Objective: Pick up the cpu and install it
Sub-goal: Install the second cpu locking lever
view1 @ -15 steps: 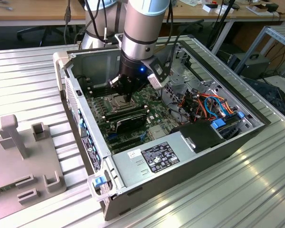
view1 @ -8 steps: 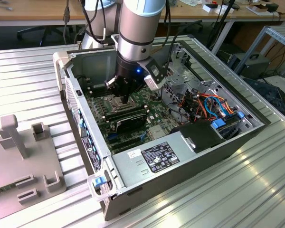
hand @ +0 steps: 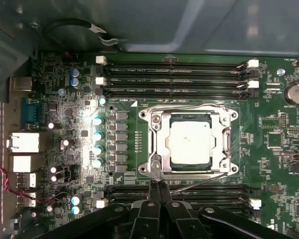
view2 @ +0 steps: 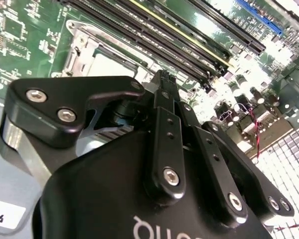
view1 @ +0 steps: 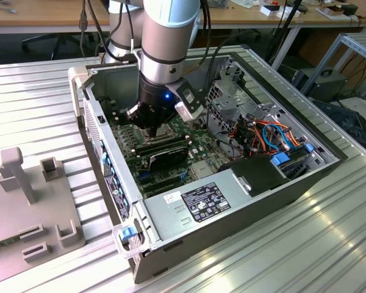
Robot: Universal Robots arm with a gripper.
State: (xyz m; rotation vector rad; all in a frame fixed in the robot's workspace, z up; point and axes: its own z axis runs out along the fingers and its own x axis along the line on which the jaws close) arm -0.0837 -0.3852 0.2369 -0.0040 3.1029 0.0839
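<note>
Your cpu [hand: 190, 143] sits seated in the socket frame [hand: 155, 144] on the motherboard [hand: 65, 114]. Your gripper [hand: 158, 185] hovers just off the frame's 6 o'clock edge, fingers [hand: 153, 191] clenched together, holding nothing.

One high outside camera, two close wrist cameras.
The exterior view looks down at the open computer case [view1: 232, 201]; both wrist views sit near the motherboard [hand: 65, 129], sharing its socket [hand: 191, 142].
</note>
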